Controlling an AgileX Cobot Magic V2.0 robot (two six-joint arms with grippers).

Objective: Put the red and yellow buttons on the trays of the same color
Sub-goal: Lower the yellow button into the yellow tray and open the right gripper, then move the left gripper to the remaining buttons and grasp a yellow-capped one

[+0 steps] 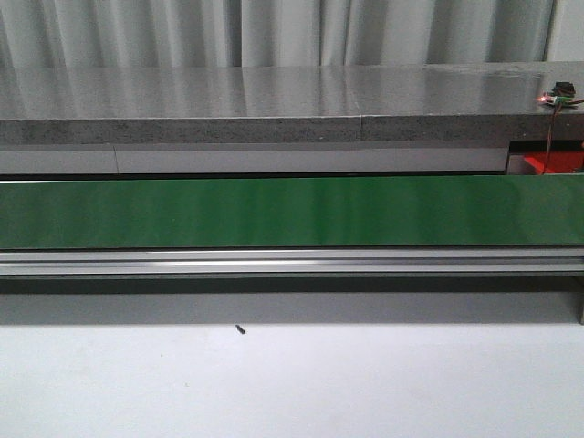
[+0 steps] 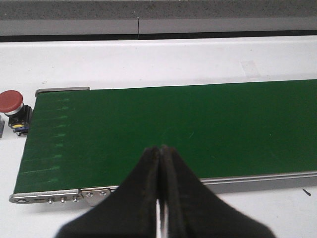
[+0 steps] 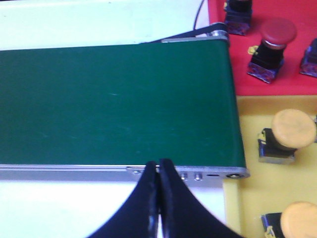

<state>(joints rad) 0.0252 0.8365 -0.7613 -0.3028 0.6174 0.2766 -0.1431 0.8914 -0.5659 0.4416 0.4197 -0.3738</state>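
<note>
Red button (image 2: 12, 106) beside belt (image 2: 163, 134): rigid, light, top-heavy; smooth cap likely slips, blocky base grips better. Left gripper (image 2: 161, 198) and right gripper (image 3: 159, 198) both closed, empty.

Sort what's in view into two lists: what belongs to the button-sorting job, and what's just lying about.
Job:
red tray
yellow tray
red buttons
yellow buttons
green belt

Lying about:
small dark speck
wired module with lit LED

The left gripper (image 2: 161, 198) (fingers pressed together) sits in the middle, over a green belt (image 2: 173, 129). A red button (image 2: 11, 101) stands at far left.
</note>
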